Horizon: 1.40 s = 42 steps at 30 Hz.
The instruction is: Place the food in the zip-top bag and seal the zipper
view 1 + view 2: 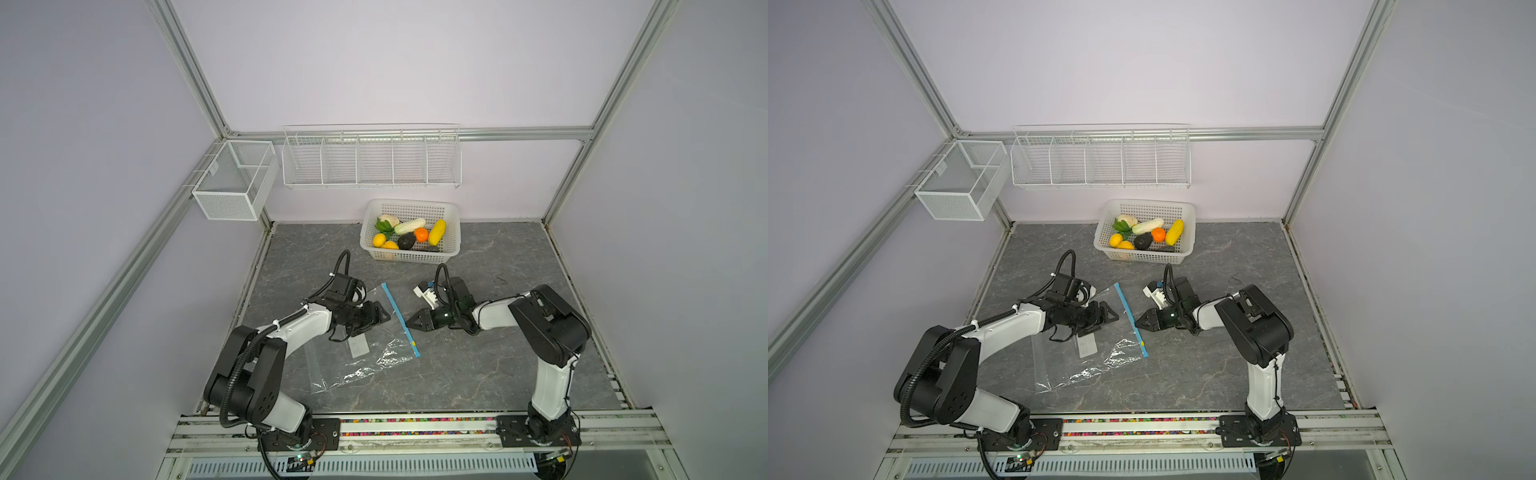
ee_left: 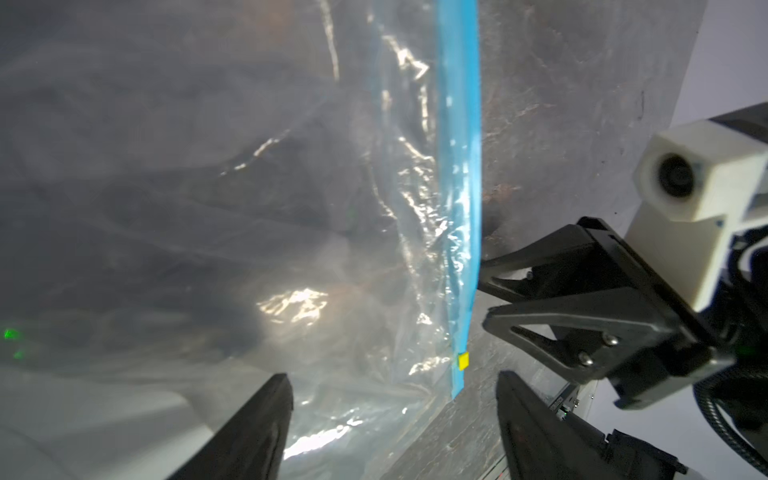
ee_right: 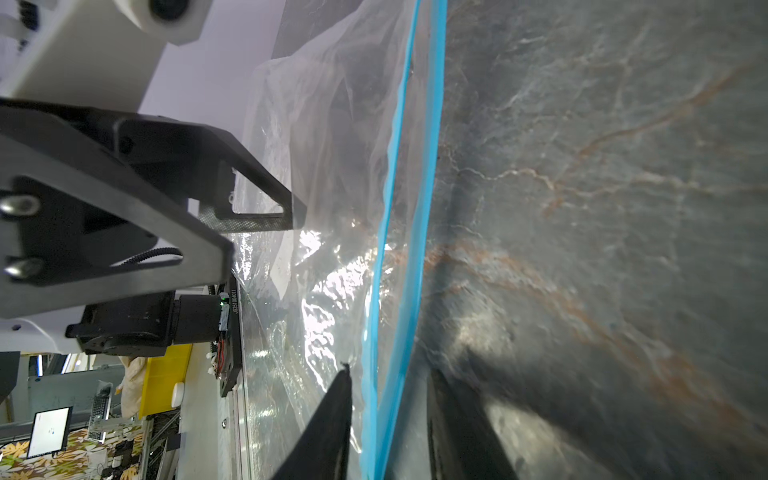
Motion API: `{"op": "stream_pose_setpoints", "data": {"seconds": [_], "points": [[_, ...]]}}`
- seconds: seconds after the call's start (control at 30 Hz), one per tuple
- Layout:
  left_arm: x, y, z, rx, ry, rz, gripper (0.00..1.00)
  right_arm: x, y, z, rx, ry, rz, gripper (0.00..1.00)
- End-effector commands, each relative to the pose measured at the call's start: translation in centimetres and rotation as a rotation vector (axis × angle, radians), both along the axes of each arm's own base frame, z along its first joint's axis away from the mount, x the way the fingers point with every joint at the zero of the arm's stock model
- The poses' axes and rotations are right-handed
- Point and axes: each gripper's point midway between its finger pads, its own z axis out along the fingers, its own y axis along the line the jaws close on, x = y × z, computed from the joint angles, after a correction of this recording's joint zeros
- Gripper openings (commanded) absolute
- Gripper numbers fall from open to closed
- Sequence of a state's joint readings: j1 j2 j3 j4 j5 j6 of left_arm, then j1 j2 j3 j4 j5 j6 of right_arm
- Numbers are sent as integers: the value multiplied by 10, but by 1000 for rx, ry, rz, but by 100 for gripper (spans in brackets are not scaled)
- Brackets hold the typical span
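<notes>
While the grey table (image 1: pixel 478 374) lies bare to the right of the bag and on toward its front rail, both arms reach in over its middle. On the back wall hangs a wire rack (image 1: pixel 372 166) and on the left wall a mesh box (image 1: pixel 232 183), high above the table. The bag (image 1: pixel 353 370) lies flat and crinkled left of centre, its mouth edge turned toward the right arm. The left arm hangs over its far part and hides that corner. A white basket (image 1: pixel 411 202) stands at the table's back edge by the wall. All the food (image 1: pixel 409 226) lies in it, well apart from the bag. The zipper (image 1: pixel 395 309) runs aslant from back to front, with bare table along its outer side. The left gripper (image 2: pixel 392 378) hovers over the plastic, fingers spread wide, holding nothing. The right gripper (image 3: pixel 390 372) meets the zipper about midway, fingers a little apart with the blue strip between them; whether they touch it I cannot tell. The white label (image 1: pixel 358 345) shows faint print, too small to read. The yellow slider (image 1: pixel 414 343) sits near the zipper's front end.
</notes>
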<state>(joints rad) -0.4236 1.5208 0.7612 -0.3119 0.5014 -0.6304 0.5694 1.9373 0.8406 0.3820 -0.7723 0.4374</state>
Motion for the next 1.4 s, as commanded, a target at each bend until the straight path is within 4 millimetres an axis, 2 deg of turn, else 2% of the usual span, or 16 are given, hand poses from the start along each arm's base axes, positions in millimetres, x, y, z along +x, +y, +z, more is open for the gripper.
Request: {"op": "stream_pose_setpoints", "data": {"seconds": [0.0,0.3,0.53,0.67,0.9,1.1,1.17,1.37], "points": [[2,1,-11,-17,0,-10,75,-2,7,-3,21,17,21,29],[-1,-1,-25,-35,29,-10,72,-9,13,1,40,30,53,22],[-3,0,-29,-38,32,-6,72,-13,16,14,62,10,71,26],[-5,-1,-33,-48,39,-2,69,-16,19,10,50,13,90,27],[-8,-2,-33,-66,41,3,68,-22,24,15,41,-7,104,19],[-5,-4,-19,-94,17,15,68,-24,23,19,-19,-62,90,7],[-1,-6,-11,-108,1,19,68,-21,25,27,-34,-97,83,7],[14,-7,32,-115,-87,38,68,-13,35,56,-71,-287,63,7]]}}
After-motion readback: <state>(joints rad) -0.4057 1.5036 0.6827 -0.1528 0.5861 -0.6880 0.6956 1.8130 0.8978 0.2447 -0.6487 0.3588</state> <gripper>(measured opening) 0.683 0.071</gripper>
